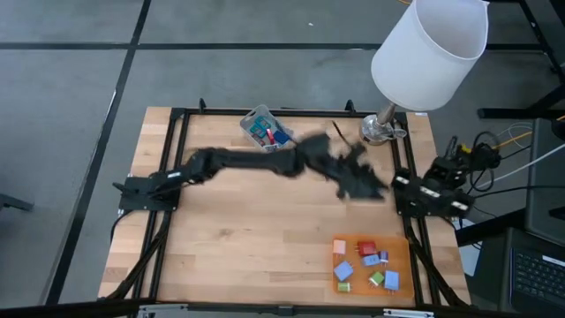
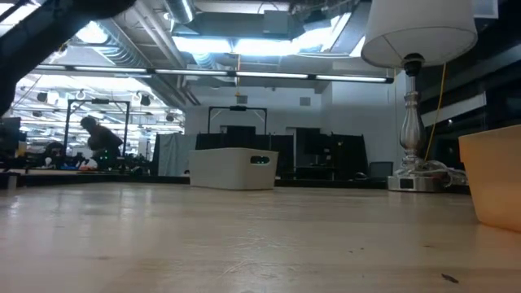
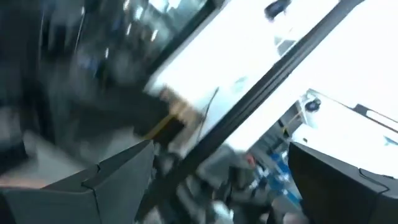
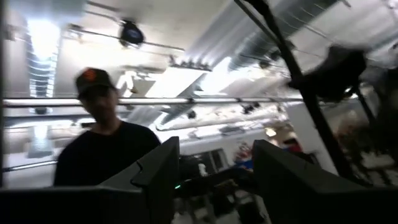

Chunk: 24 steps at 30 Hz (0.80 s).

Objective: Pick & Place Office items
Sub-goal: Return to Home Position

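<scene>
orange tray (image 1: 402, 243) sits in a corner of the wooden table (image 1: 265, 238), on the right arm's side. the small office pieces (image 1: 366, 248) lie on it, close together: red, blue, green and white ones. a few blue and red pieces (image 1: 267, 132) lie in the grey bin (image 1: 247, 122) across the table, near the lamp (image 1: 430, 44) with the white shade. the left arm stretches over the middle of the table and looks blurry. the left claw (image 3: 217, 186) is wide and holds nothing. the right arm is folded at the right edge. the right claw (image 4: 214, 180) is apart too, with nothing in it, and faces a person (image 4: 102, 155) in a dark shirt.
</scene>
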Each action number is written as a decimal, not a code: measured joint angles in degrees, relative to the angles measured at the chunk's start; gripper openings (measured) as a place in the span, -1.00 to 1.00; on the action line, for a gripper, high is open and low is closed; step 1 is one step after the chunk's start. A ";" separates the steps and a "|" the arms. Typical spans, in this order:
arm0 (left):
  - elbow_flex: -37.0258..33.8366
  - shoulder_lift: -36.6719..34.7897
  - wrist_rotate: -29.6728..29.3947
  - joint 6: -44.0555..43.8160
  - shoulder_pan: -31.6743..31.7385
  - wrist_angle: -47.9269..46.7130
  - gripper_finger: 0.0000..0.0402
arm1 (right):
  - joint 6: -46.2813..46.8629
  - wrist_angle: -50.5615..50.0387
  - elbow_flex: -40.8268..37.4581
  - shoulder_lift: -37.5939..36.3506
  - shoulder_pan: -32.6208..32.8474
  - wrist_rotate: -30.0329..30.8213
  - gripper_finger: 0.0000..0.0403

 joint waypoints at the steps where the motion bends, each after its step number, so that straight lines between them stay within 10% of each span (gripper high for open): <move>1: 0.00 -2.59 0.15 0.96 0.91 -0.05 0.81 | 0.16 -0.02 1.13 0.00 0.00 -0.87 0.00; 12: 0.11 -26.43 8.11 8.33 4.55 -0.28 0.81 | -8.54 -18.81 19.07 0.00 0.00 -14.20 0.00; 17: 0.11 -33.59 26.29 20.48 3.20 -0.65 0.81 | -7.09 -27.83 25.16 -0.02 -0.01 -17.13 0.00; 24: 0.11 -41.96 37.93 5.69 2.82 -0.57 0.81 | -8.98 -28.61 29.53 0.00 -0.02 -25.27 0.00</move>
